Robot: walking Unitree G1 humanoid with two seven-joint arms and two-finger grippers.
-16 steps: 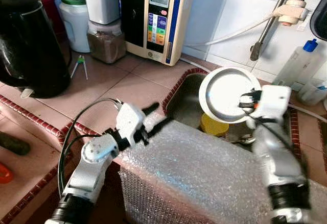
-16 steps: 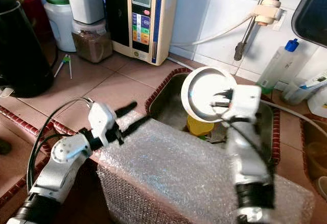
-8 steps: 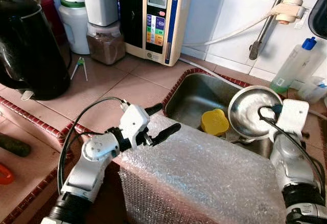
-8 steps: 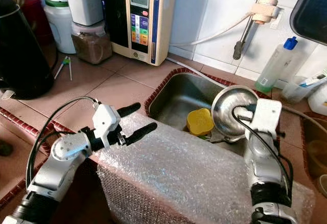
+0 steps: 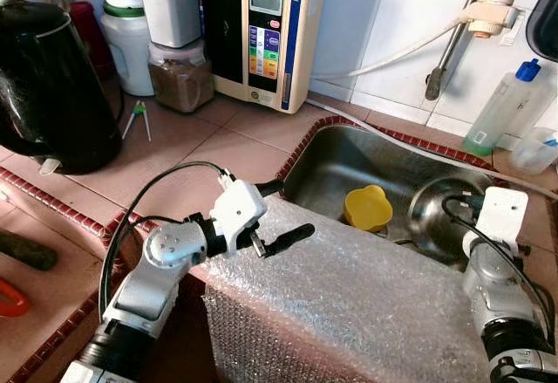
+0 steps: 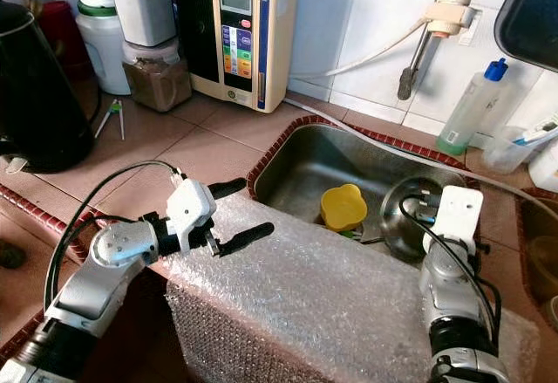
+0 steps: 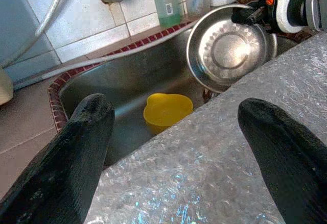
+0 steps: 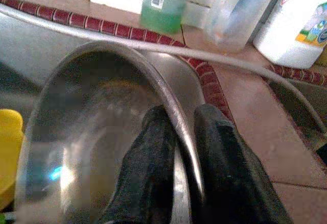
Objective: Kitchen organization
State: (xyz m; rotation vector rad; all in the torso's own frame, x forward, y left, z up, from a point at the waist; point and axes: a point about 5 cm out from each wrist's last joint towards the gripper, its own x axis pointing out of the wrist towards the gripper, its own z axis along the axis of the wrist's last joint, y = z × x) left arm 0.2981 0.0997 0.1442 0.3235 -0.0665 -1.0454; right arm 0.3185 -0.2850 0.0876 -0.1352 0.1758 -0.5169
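Note:
A steel bowl [image 5: 433,215] stands tilted on its edge in the right part of the steel sink [image 5: 336,158]. My right gripper [image 8: 179,129] is shut on the steel bowl's rim, one finger inside and one outside. A yellow cup [image 5: 367,207] stands upright on the sink floor, left of the bowl. My left gripper [image 5: 286,212] hovers open over a sheet of bubble wrap [image 5: 349,300] that drapes the sink's front edge, with nothing between its fingers [image 7: 76,152]. In the left wrist view the steel bowl [image 7: 230,50] and yellow cup [image 7: 166,113] lie beyond the wrap.
A black kettle [image 5: 48,86] stands on the tiled counter at left. A water ioniser [image 5: 266,30], a jar of brown powder [image 5: 180,73] and white containers line the back wall. A soap bottle [image 5: 501,108] and tap pipe [image 5: 453,43] are behind the sink.
My right gripper has brought the steel bowl down from above the sink into its right part. My left gripper has shifted slightly right over the bubble wrap, still open.

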